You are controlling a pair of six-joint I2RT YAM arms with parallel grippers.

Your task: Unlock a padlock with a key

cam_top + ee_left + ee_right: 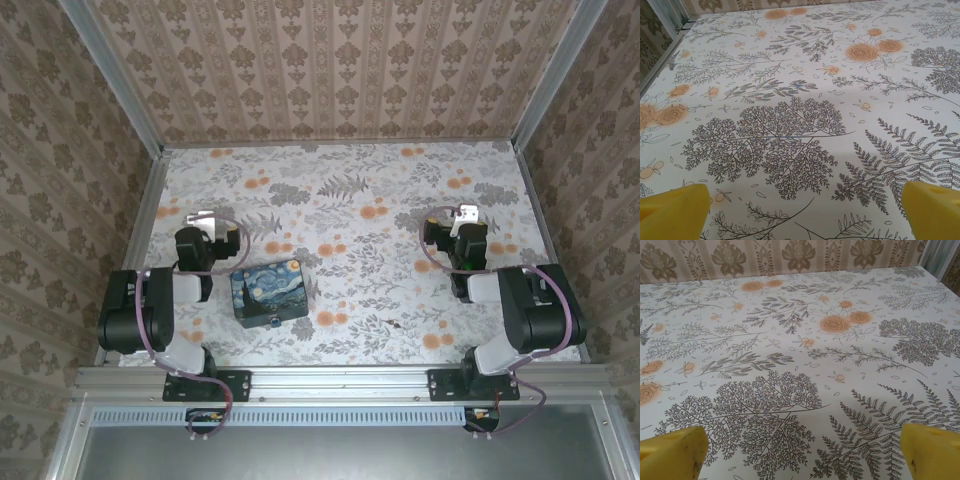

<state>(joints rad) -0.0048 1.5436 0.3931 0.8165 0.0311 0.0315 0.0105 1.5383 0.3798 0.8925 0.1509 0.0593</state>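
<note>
Left gripper (204, 218) gapes wide, holding nothing, yellow pads (672, 212) over the floral-printed table (400, 185); right gripper (463, 213) likewise; nearer the bases, the tiny blue padlock (272, 323) sits just at the near edge of the rectangular painted box (268, 290); the key (397, 322), a thin dark sliver, lies well apart to its right.

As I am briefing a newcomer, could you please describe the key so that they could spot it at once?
Start at the painted box on the left half of the table. Right of it, towards the near edge, lies the key. It is a tiny dark sliver, darker than the printed grey leaves and orange flowers around it.
</note>
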